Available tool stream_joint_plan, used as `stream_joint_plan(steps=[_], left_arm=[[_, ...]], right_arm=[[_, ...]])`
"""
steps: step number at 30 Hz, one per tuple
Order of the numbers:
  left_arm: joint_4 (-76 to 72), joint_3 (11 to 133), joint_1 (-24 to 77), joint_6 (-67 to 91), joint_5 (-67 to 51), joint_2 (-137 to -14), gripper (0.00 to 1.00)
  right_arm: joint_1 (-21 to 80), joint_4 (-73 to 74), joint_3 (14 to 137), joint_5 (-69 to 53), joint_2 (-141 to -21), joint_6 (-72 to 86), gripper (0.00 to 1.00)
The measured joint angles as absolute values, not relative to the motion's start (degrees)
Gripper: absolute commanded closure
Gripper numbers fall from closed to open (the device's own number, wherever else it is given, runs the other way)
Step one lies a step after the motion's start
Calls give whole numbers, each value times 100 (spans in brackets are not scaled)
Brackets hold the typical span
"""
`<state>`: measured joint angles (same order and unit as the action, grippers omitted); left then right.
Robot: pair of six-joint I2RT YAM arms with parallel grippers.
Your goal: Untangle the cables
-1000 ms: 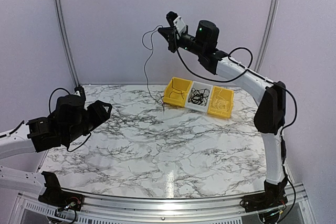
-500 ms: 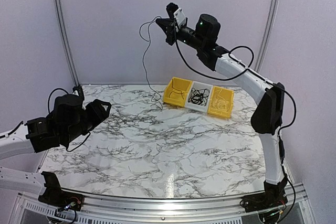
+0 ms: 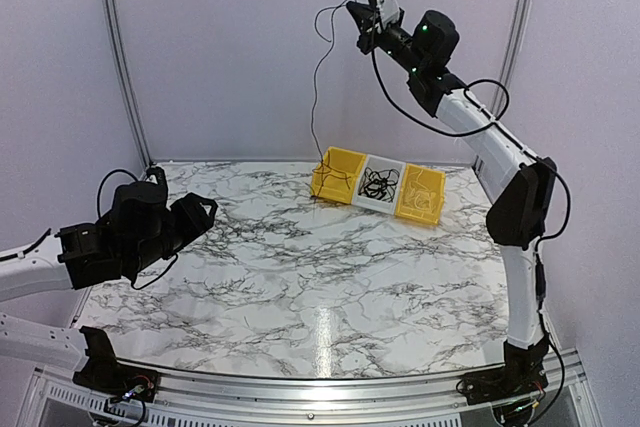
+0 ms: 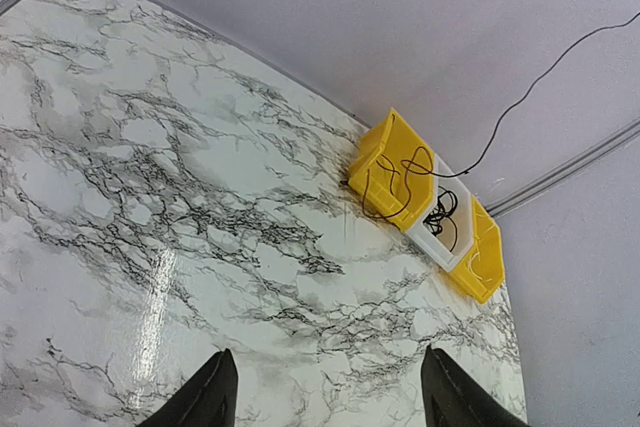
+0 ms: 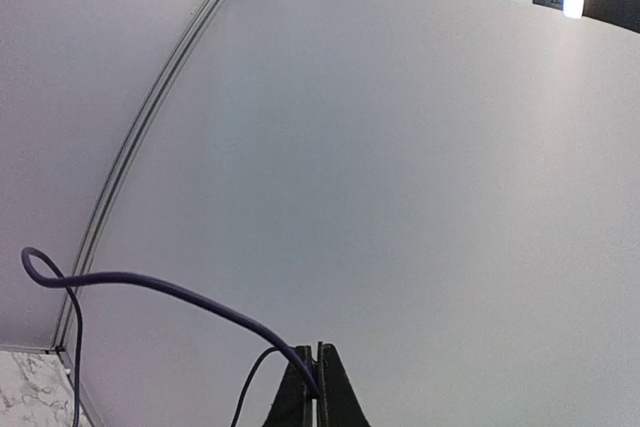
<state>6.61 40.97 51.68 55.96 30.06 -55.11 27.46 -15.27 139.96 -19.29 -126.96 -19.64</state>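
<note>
My right gripper [image 3: 357, 10] is raised high near the back wall and is shut on a thin black cable [image 3: 316, 97]. The cable hangs down from it, and its lower end reaches the left yellow bin [image 3: 335, 175]. In the right wrist view the cable [image 5: 150, 285] arcs left from the closed jaws [image 5: 320, 377]. A small tangle of cables [image 3: 379, 183] lies in the white middle bin [image 3: 381, 205]; it also shows in the left wrist view [image 4: 443, 209]. My left gripper [image 3: 203, 209] is open and empty, well above the table's left side.
Three joined bins stand at the back of the marble table [image 3: 320, 267]: yellow, white, yellow [image 3: 422, 195]. The back wall and its frame posts are close behind my right gripper. The left wrist view shows the bins [image 4: 425, 202] far ahead.
My right gripper has risen and moved right with the cable. The cable's lower end has been dragged from the table to the left yellow bin. The left arm has barely moved.
</note>
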Motion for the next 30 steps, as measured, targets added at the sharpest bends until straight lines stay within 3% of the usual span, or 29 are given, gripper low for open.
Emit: stream_joint_plan(steps=[20,30], left_arm=[[578,4097,5168,5596,2842,-5631,35],[578,4097,5168,5621,2836,-5492,35]], right_arm=[[2349,-1922,14333,-1435,-13415,-2543,100],[2128,-1688,13719,-1229,-13587,-2523,100]])
